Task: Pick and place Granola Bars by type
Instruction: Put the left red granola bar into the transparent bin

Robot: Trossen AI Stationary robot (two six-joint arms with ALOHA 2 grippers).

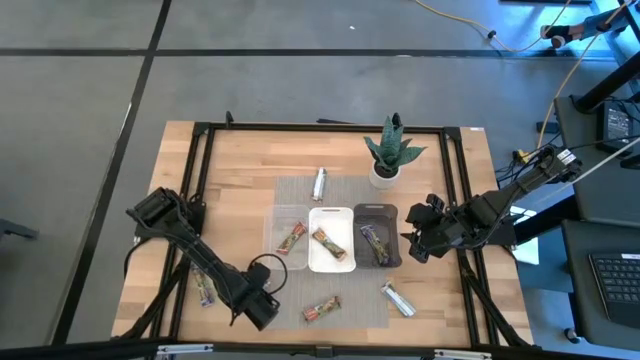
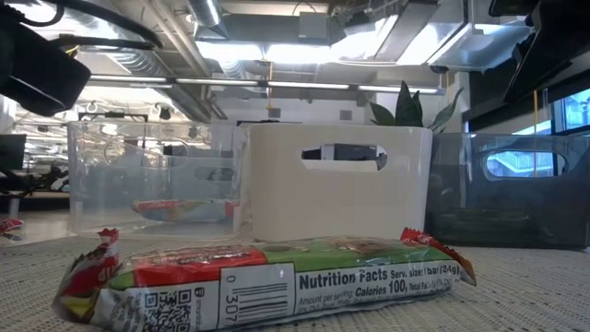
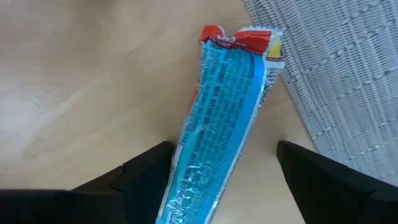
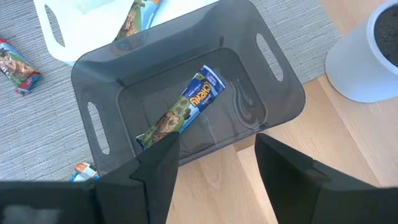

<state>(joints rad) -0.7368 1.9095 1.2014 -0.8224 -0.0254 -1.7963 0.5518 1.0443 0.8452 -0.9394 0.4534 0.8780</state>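
The left gripper [image 3: 224,180] is seen low over the wooden desk [image 1: 240,170], its jaws spread wide with a blue granola bar [image 3: 221,118] lying between them; no contact between fingers and wrapper can be made out. The bar's red end points away from the gripper, just beside the edge of the grey woven mat [image 3: 348,81].

The right gripper [image 4: 214,180] is held above the near rim of the dark grey bin [image 4: 273,93], its jaws parted and nothing pinched. Inside that bin, just ahead of the gripper, a blue-and-green bar [image 4: 183,109] lies diagonally. Beyond it the white bin [image 1: 330,240] holds one bar [image 1: 328,243], and the clear bin [image 1: 287,232] farther on holds another [image 1: 291,238].

More bars lie loose: a silver one [image 1: 399,299] mostly on the wood at the mat's edge below the right gripper, a red-and-green one [image 1: 322,310] between the two grippers, a silver one [image 1: 320,183] beyond the bins, and one [image 1: 204,288] on the wood under the left arm. A potted plant [image 1: 388,152] stands beside the right gripper.
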